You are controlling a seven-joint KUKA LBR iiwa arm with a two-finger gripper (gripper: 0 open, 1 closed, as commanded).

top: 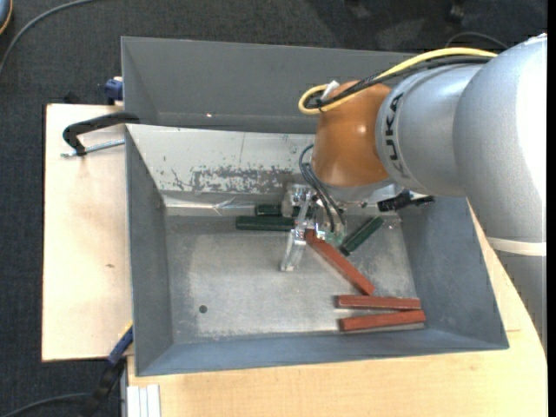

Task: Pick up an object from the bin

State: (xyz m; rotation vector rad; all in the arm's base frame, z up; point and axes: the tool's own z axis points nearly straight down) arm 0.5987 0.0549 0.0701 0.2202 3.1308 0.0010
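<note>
My gripper (292, 255) hangs below the orange wrist cover, low over the middle of the bin's floor. A dark green handle-shaped tool (264, 223) lies just to its left near the back wall. A long reddish-brown stick (346, 269) runs slantwise from right beside the gripper toward the front right. A dark green bar (361, 234) lies tilted to the gripper's right, partly under the wrist. Nothing shows as held.
Two more reddish-brown sticks (379, 302) (383, 321) lie side by side at the front right of the bin. The arm and its orange cover hide the bin's back right part.
</note>
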